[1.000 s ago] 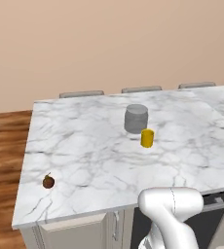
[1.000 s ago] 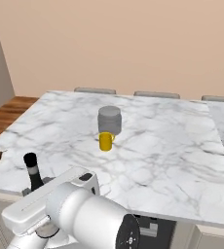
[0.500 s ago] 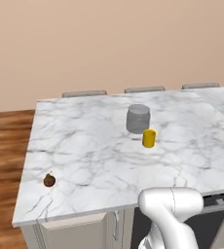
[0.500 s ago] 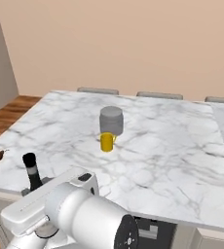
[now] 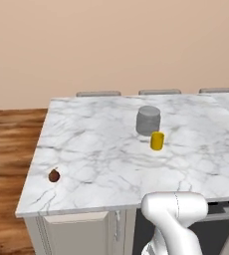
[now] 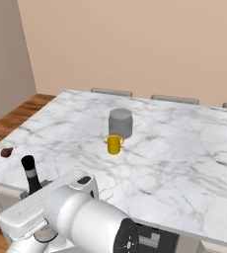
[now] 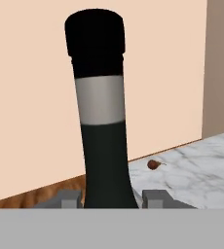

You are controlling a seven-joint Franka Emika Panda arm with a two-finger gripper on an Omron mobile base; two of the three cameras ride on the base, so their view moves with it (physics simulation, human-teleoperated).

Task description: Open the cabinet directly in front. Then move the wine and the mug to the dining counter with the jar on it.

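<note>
The wine (image 7: 102,141), a dark bottle with a pale band on its neck, stands upright between my fingertips (image 7: 70,198), and my gripper (image 7: 112,199) is shut on its lower part. Its black top (image 6: 30,172) pokes up beside my arm at the near left corner of the dining counter (image 6: 184,163). On the marble top the yellow mug (image 5: 157,141) (image 6: 115,144) stands just in front of the grey jar (image 5: 148,120) (image 6: 121,122), close beside it. A white cabinet is in view under the counter.
A small brown round thing (image 5: 54,175) (image 6: 7,152) (image 7: 153,165) lies near the counter's left edge. Grey chair backs (image 5: 98,93) line the far side. Wooden floor (image 5: 12,129) lies to the left, with a beige wall behind.
The whole picture has shifted a little to the right in both base views, so the base has moved. The bottle stays in my grip; mug and jar keep their places on the counter.
</note>
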